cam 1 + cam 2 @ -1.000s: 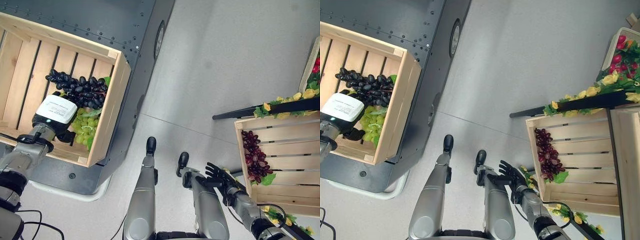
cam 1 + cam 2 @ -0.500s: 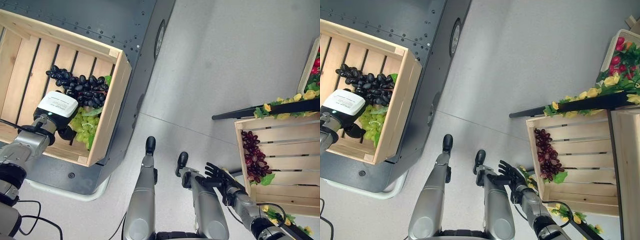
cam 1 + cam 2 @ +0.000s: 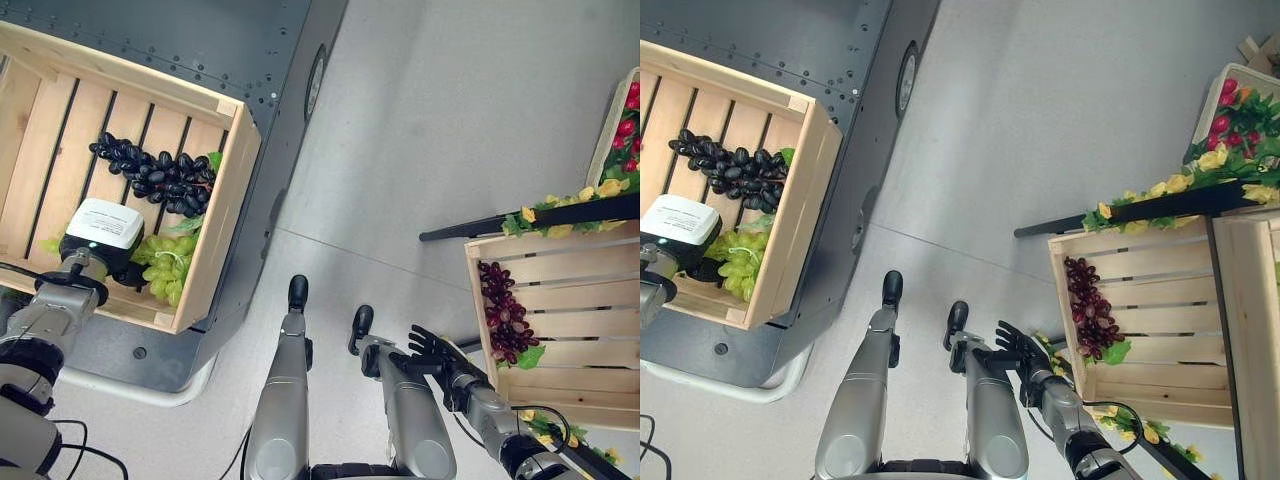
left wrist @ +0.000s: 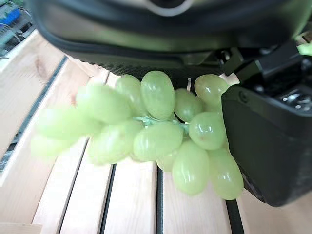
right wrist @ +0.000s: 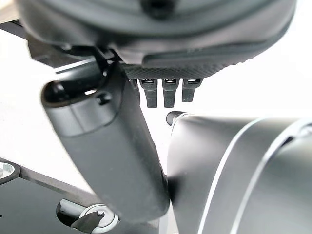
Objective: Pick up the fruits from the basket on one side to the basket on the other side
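Grapes, the green bunch [image 3: 165,268], are lying in the near corner of the left crate [image 3: 228,190], just beside the black grapes [image 3: 152,176] resting farther back on its slats. The left hand [image 3: 104,236] is reaching into that crate, its thumb [image 4: 265,141] beside the green bunch and its fingers still closing. The right hand [image 3: 432,348] is hanging low, well apart from the left crate, fingers spread and loose, holding nothing, near the right crate [image 3: 560,330] where red grapes [image 3: 503,310] are lying.
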### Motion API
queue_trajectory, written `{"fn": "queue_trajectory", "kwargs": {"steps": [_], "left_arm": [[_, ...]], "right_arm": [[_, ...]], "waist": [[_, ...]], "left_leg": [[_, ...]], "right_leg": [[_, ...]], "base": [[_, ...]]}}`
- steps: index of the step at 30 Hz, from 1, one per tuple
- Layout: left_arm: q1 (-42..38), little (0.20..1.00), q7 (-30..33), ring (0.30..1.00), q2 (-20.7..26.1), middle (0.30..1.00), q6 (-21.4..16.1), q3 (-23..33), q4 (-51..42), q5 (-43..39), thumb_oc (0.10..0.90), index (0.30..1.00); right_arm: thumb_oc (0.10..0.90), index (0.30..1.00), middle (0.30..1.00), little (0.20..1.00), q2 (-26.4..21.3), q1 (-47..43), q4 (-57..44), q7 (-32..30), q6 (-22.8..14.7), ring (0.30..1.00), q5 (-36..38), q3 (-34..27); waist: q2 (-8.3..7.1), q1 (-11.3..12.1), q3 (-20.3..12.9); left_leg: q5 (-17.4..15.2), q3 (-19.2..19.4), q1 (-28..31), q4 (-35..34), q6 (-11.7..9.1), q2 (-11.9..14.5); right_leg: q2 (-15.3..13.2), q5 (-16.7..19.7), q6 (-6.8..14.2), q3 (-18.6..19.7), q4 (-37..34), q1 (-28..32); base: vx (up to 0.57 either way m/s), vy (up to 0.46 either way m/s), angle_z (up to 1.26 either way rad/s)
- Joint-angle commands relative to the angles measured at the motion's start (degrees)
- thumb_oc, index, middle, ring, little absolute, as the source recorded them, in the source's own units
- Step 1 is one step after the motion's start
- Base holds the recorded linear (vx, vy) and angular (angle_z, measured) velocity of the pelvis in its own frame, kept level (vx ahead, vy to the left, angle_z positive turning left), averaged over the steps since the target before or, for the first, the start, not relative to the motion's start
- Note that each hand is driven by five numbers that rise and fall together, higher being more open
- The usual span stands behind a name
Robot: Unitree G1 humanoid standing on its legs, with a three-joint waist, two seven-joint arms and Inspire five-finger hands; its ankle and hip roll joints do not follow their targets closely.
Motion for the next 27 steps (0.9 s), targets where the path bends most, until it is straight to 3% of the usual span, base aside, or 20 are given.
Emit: {"fn": "queue_trajectory", "kwargs": {"steps": [1, 10, 20, 27], "left_arm": [[0.4, 0.300, 4.9, 0.300, 1.0, 0.300, 4.2, 8.4, -0.3, 0.4, 0.400, 0.300], [5.8, 0.300, 12.2, 0.300, -1.2, 0.300, 4.8, 12.8, 1.3, -1.6, 0.400, 0.300], [16.3, 0.300, 20.9, 0.300, -4.0, 0.300, 5.2, 21.8, -0.4, -4.9, 0.400, 0.300], [22.5, 0.300, 27.3, 0.300, -5.1, 0.300, 4.3, 27.2, -3.7, -4.4, 0.400, 0.300]], "right_arm": [[0.800, 0.900, 0.900, 0.900, -3.8, 4.9, -0.7, -1.3, -0.4, 0.900, -0.8, 1.1], [0.800, 0.900, 0.900, 0.900, -3.0, 5.1, 0.0, -1.5, -1.4, 0.900, -0.9, 0.1], [0.800, 0.900, 0.900, 0.900, -2.7, 6.6, 0.7, -0.7, -1.6, 0.900, -1.9, -1.9], [0.800, 0.900, 0.900, 0.900, -2.3, 8.4, -1.5, -0.2, -4.3, 0.900, -1.4, -2.4]], "waist": [[1.21, -0.1, -0.6], [2.17, 0.9, -0.6], [3.66, 2.0, -0.6], [3.65, 2.7, -2.2]], "left_leg": [[-8.0, 4.4, 3.0, 2.6, 4.1, -5.0], [-8.3, 3.3, 7.8, 2.0, 3.6, -5.4], [-7.6, 1.9, 14.0, 1.0, 1.9, -5.2], [-6.8, 1.2, 15.2, -0.3, 1.2, -5.0]], "right_leg": [[1.9, 7.5, 1.0, -1.1, -6.6, 1.9], [1.8, 5.0, 0.3, -1.6, -5.3, 6.6], [1.8, 3.7, -0.4, -2.3, -8.6, 15.8], [2.1, 3.4, -0.9, -2.6, -11.8, 20.3]], "base": [[-0.01, -0.051, 0.00], [0.00, -0.065, -0.01], [0.03, -0.055, -0.01], [0.01, -0.052, 0.00]]}}
